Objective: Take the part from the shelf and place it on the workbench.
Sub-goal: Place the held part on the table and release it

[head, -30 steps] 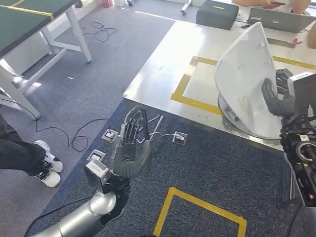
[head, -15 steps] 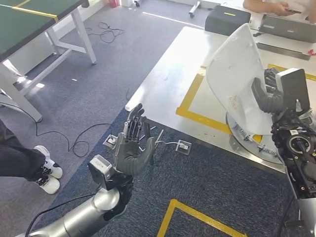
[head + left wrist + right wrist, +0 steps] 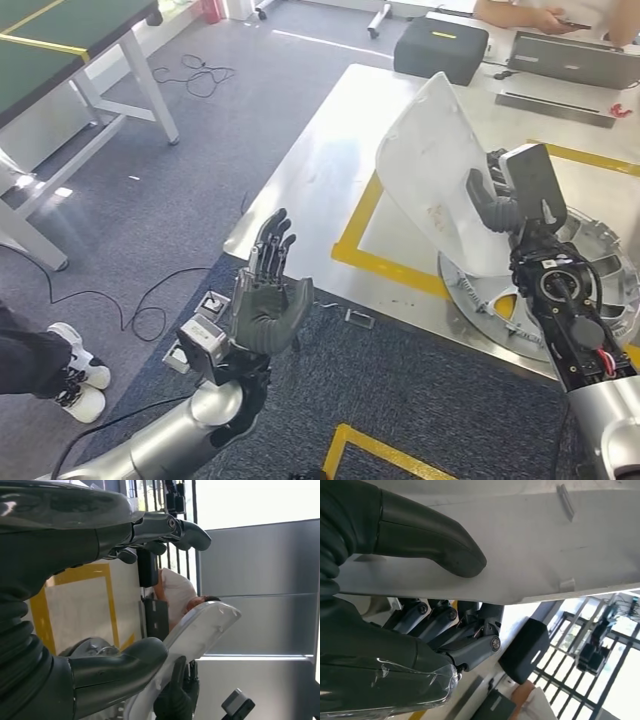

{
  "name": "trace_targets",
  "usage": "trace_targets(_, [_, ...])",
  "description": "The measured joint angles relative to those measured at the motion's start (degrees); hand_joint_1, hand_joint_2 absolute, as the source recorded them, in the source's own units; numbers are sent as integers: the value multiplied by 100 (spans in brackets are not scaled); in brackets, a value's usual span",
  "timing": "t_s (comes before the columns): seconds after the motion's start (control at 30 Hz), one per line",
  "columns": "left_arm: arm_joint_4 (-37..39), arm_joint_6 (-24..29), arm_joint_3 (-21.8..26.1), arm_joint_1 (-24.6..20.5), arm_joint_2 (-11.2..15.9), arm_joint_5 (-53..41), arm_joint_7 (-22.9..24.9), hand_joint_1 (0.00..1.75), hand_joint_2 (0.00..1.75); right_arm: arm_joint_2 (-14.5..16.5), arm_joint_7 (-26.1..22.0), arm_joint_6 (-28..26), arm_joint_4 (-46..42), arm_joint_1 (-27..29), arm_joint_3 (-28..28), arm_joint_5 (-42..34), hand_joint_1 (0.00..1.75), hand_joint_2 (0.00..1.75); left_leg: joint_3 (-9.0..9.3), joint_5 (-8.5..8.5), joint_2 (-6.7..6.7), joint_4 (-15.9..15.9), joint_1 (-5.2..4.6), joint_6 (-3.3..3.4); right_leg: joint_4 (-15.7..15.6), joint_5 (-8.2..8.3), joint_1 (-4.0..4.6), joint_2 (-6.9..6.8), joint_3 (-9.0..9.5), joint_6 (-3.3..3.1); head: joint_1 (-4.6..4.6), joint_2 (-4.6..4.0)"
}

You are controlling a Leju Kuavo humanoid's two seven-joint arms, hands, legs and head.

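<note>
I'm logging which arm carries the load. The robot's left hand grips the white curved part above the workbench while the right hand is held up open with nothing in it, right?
Not quite: the hands are swapped. In the head view the right hand grips the white curved part above the workbench, and the left hand is held up open with nothing in it.

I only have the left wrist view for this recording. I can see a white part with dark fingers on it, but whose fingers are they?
Observer: The right robot hand holds the white part; its thumb presses one face and its fingers curl under the other.
Operator: Is the part on the workbench yet?
Observer: Not flat. In the head view it stands tilted above a round metal fixture on the workbench.
Operator: And the left robot hand?
Observer: The left robot hand is over the carpet, off the workbench's near edge, palm up, fingers apart, holding nothing.
</note>
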Motion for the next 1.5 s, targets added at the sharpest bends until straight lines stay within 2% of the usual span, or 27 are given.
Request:
trace_targets(0.07, [5,0,0,-10,-3,2,-2,0,175,30,-2,-1,64,-24,34,1,175,175,77,-18,6,-69,-2,51,0,-33,5,15,63,57,0,0])
trace_targets(0.13, [6,0,0,-24,-11,2,-5,0,175,47,-7,-3,105,-59,54,2,175,175,203,-73,14,-104,15,106,274,-50,0,-10,-38,102,5,0])
trace_targets(0.2, [10,-1,0,-27,-23,2,-6,0,175,49,-9,-7,152,-70,69,3,175,175,338,-165,15,-118,29,140,996,-200,-11,-39,-446,143,21,0])
trace_targets(0.27, [21,-2,0,-25,-29,2,-5,0,175,49,-8,-9,203,-49,89,3,175,175,463,-281,15,-117,30,150,1685,-530,-24,-45,-926,178,29,0])
trace_targets(0.3, [26,-2,0,-24,-29,2,-5,0,175,49,-7,-9,226,-38,99,2,175,175,536,-343,10,-115,32,146,1804,-659,-35,-48,-1080,194,30,0])
trace_targets(0.33, [31,-2,0,-23,-29,2,-5,0,175,49,-8,-9,247,-33,110,2,175,175,622,-409,3,-112,35,137,1724,-672,-47,-54,-1145,205,31,0])
trace_targets(0.37, [35,-2,0,-22,-29,3,-6,0,175,49,-8,-9,270,-34,121,6,175,175,720,-483,-4,-106,40,124,1454,-514,-60,-61,-1129,211,33,0])
trace_targets(0.43, [45,-9,-1,-25,-31,8,-7,0,175,49,-12,-9,337,-42,143,23,175,175,880,-637,-13,-82,40,82,619,227,-79,-81,-1014,208,55,0])
trace_targets(0.5, [64,-33,-3,-35,-39,20,-7,0,175,69,-26,-8,425,-51,168,51,175,175,936,-743,-18,-72,33,25,64,758,-67,-83,-916,162,70,0])
trace_targets(0.53, [74,-46,-7,-46,-46,26,-8,0,175,93,-36,-8,465,-55,184,69,175,175,951,-773,-19,-64,31,-8,-34,816,-49,-82,-900,120,74,0])
trace_targets(0.6, [88,-62,-14,-72,-61,36,-10,0,175,148,-56,-10,522,-71,203,104,175,175,946,-804,-12,-2,45,-72,-48,782,-41,-60,-825,35,58,0])
trace_targets(0.67, [105,-66,-20,-111,-68,45,-15,0,175,203,-75,-9,596,-117,220,127,175,175,700,-817,5,456,59,-127,-62,734,-56,-43,-734,-30,45,0])
trace_targets(0.7, [118,-64,-22,-125,-68,56,-16,0,175,243,-85,-4,643,-131,234,135,175,175,444,-864,15,849,68,-153,-67,701,-60,-36,-692,-54,32,0])
trace_targets(0.77, [153,-57,-31,-138,-68,81,-17,0,175,323,-106,10,770,-136,275,142,175,175,-139,-1116,21,1590,77,-200,-66,618,-54,-26,-604,-81,4,0])
trace_targets(0.83, [187,-49,-37,-139,-68,103,-16,0,175,401,-125,11,897,-133,310,143,175,175,-466,-1272,22,1730,80,-201,-64,520,-49,-14,-492,-83,-7,0])
trace_targets(0.87, [202,-46,-38,-141,-68,109,-16,0,175,437,-135,3,952,-136,322,141,175,175,-470,-1154,22,1497,79,-181,-62,467,-48,-8,-428,-77,-13,0])
trace_targets(0.97, [243,-20,-47,-171,-68,109,-22,0,175,535,-167,-32,1118,-162,351,145,175,175,-138,-241,19,266,55,-87,-41,301,-34,15,-265,-34,-29,0])
trace_targets(1.0, [256,-10,-56,-189,-69,108,-23,0,175,562,-162,-53,1176,-171,362,161,175,175,-58,-22,14,21,43,-65,-27,244,-23,24,-244,-8,-33,0])
trace_targets(1.03, [269,-3,-66,-208,-71,109,-23,0,175,583,-150,-77,1234,-179,374,189,175,175,-21,76,7,-82,35,-50,-15,192,-11,34,-231,21,-38,0])
trace_targets(1.1, [292,3,-91,-243,-78,113,-23,0,175,612,-125,-118,1338,-194,395,250,175,175,14,88,1,-69,52,-28,-1,92,-3,37,-215,78,-43,0])
trace_targets(1.17, [312,10,-124,-284,-89,115,-25,0,175,623,-124,-140,1436,-218,415,286,175,175,72,49,5,-80,82,21,255,-112,-6,3,-300,134,-28,0])
trace_targets(1.27, [344,13,-172,-316,-103,118,-25,0,175,624,-126,-149,1575,-228,456,299,175,175,123,-14,8,-82,88,84,1429,-624,-13,-37,-885,200,4,0])
trace_targets(1.3, [357,14,-183,-317,-104,121,-25,0,175,624,-116,-150,1619,-217,467,310,175,175,131,-34,7,-77,88,88,1736,-689,-18,-39,-1079,213,5,0])
trace_targets(1.33, [372,15,-194,-316,-104,125,-25,0,175,624,-97,-152,1662,-209,477,329,175,175,140,-55,3,-66,88,86,1831,-637,-24,-42,-1180,220,7,0])
trace_targets(1.37, [385,21,-206,-316,-104,129,-25,0,175,625,-68,-157,1702,-204,486,357,175,175,154,-80,-4,-49,89,79,1677,-467,-31,-46,-1164,221,7,0])
trace_targets(1.43, [400,44,-226,-318,-106,134,-34,0,175,628,-7,-173,1769,-210,505,415,175,175,186,-136,-17,-3,88,51,872,30,-39,-53,-877,203,9,0])
trace_targets(1.5, [408,63,-242,-322,-106,140,-49,0,175,635,22,-190,1836,-211,533,451,175,175,195,-174,-27,44,67,11,232,297,-25,-52,-582,165,11,0])
